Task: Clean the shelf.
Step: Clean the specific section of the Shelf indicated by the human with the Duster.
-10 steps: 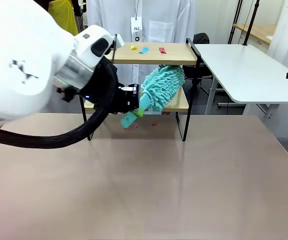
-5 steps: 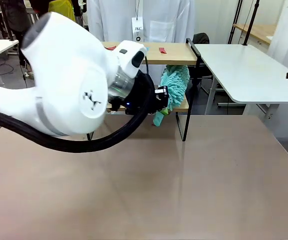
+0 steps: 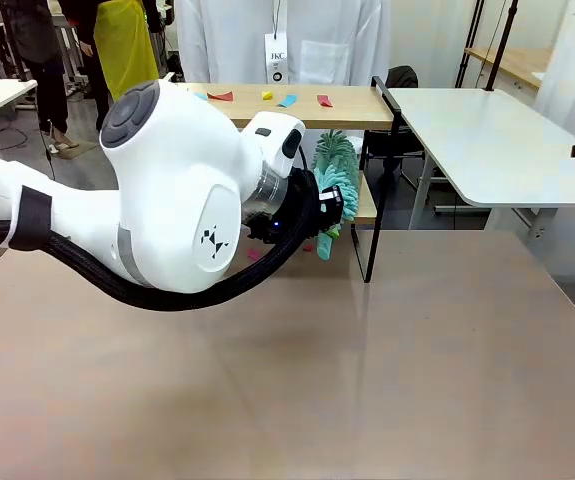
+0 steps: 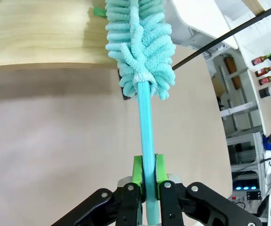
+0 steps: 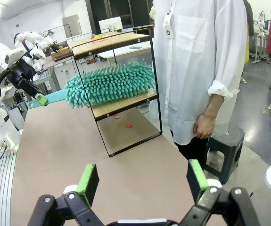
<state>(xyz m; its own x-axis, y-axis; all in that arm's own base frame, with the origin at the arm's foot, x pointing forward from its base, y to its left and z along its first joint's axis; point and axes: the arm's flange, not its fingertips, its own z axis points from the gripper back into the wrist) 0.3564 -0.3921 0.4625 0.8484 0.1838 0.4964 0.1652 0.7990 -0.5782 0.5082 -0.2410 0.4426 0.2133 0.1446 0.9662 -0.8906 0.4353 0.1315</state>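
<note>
Right gripper (image 5: 142, 181): far off at the front picture's right edge, it hung over the table (image 5: 64, 150) well short of the shelf; its fingers (image 5: 88, 181) stood wide apart and held nothing
Left arm (image 3: 167, 200): within the last second it swung from the picture's left across the shelf front, and it now masked all but the right end of the lower tier
Left gripper (image 4: 147, 172): its fingers (image 4: 136, 170) were clamped together on the thin handle (image 4: 145, 122) of the duster, as they were throughout that second
Duster head (image 3: 335, 170): a second ago it lay broadside along the lower board (image 4: 41, 37); it had since been carried to the board's right end and rolled edge-on to the front camera; whether the pile touched the wood could not be told
Fallen scraps (image 5: 129, 125): small red bits lay on the table under the shelf, judged to have been swept off the lower board
Shelf (image 5: 111, 44): it stood at the far side of the table, just in front of the person
Upper board (image 3: 352, 115): four paper scraps (image 3: 287, 100) (red, yellow, blue, red) rested there; the three that showed earlier had not moved
Meaning for the task: the lower-tier sweep looked close to finished, while the upper tier was judged still to be done
Person (image 3: 307, 45): in a white coat behind the shelf, with one hand (image 5: 203, 127) hanging at the side, taking no part
</note>
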